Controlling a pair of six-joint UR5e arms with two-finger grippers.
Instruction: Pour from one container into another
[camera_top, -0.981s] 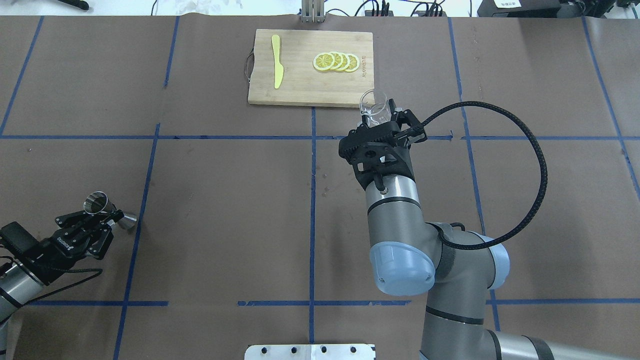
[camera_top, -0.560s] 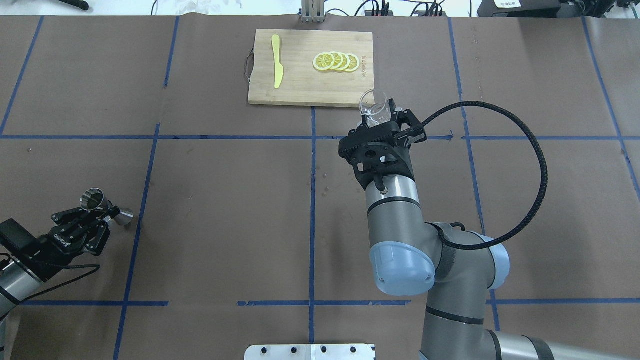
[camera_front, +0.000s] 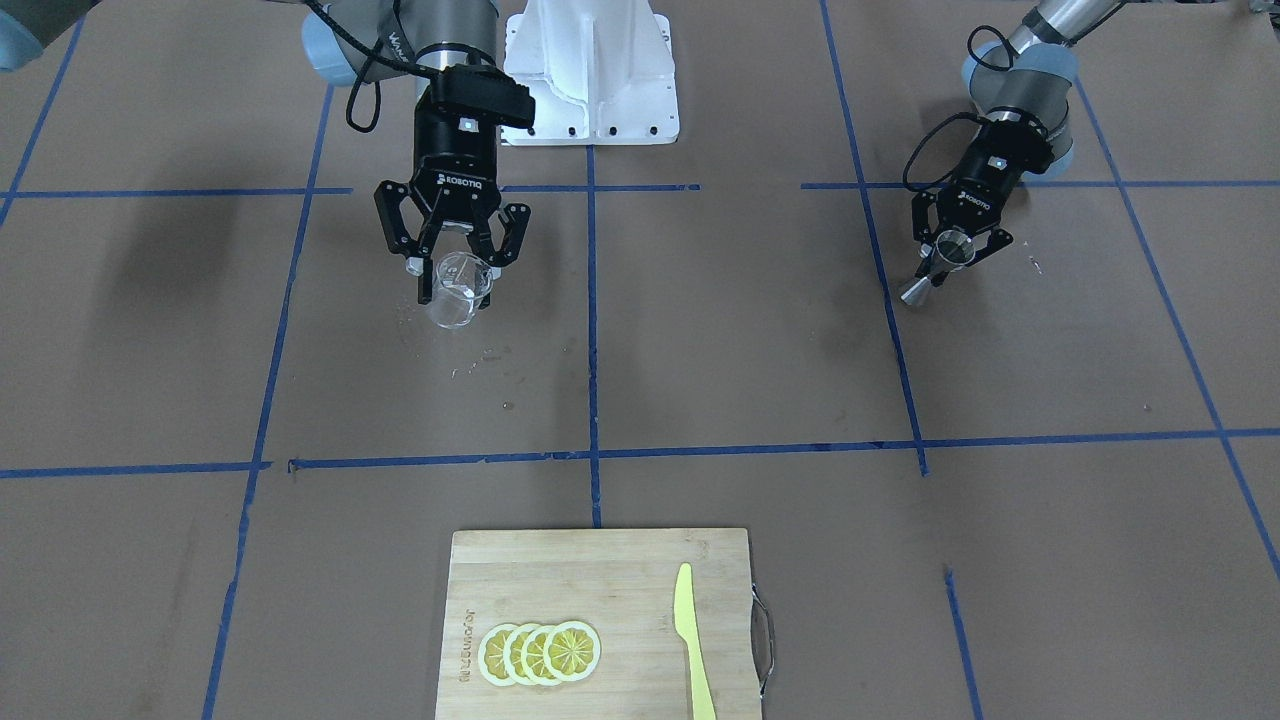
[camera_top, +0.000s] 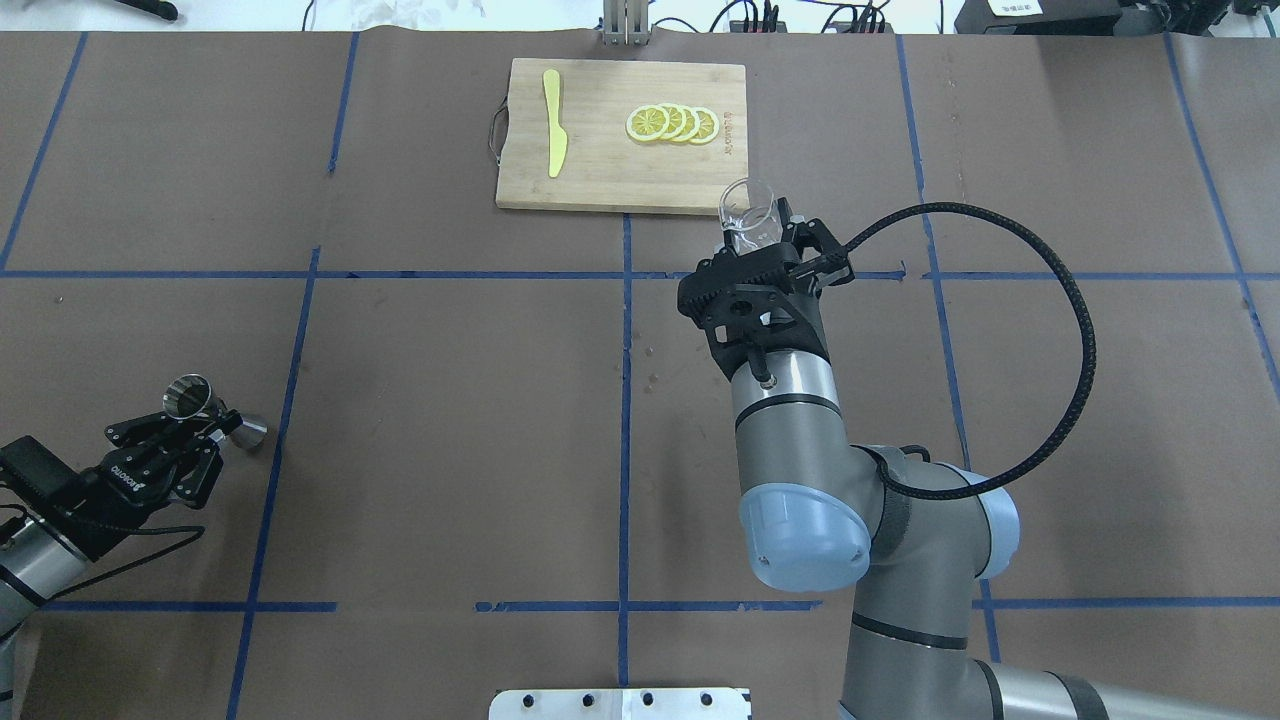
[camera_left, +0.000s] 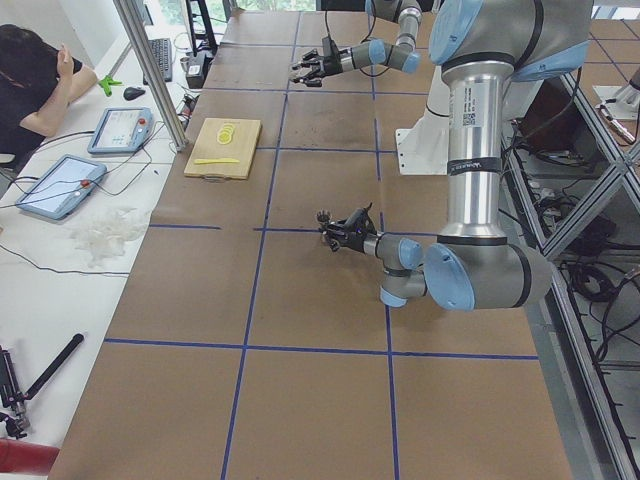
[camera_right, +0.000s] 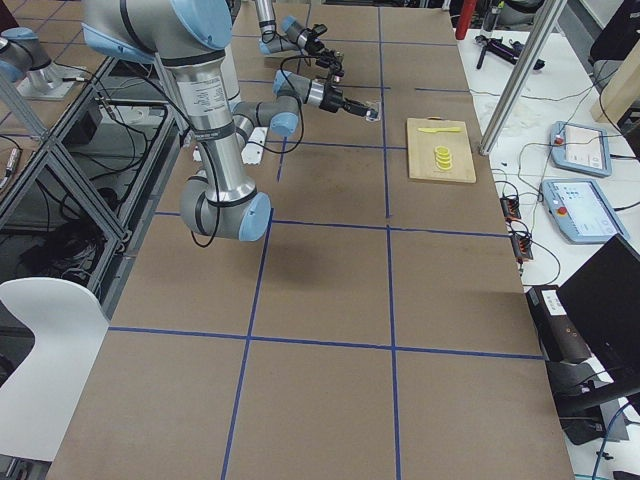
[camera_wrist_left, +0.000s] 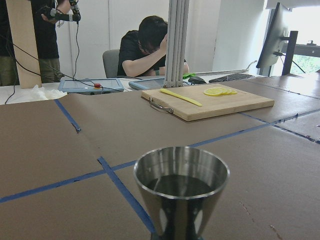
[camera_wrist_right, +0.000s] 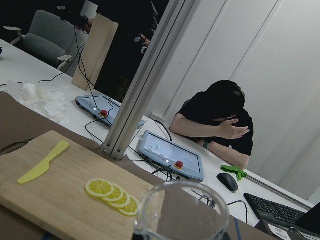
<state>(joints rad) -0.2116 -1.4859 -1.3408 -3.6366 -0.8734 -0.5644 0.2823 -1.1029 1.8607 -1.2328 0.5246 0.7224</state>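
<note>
Drawn slightly back, left hand (camera_top: 213, 424) holds jigger (camera_top: 191, 398) upright.

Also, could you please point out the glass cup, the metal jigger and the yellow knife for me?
glass cup (camera_front: 457, 293): front-facing view, on its clear side wall.
metal jigger (camera_wrist_left: 182, 214): left wrist view, on the upper cone's outer wall.
yellow knife (camera_top: 553, 122): overhead view, midway along its length.

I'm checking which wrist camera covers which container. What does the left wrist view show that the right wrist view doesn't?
Only the left wrist view: the metal jigger, upright, close at the bottom edge. Only the right wrist view: the glass cup, just its rim at the bottom edge. Both: the cutting board, lemon slices, yellow knife and a seated person beyond.
</note>
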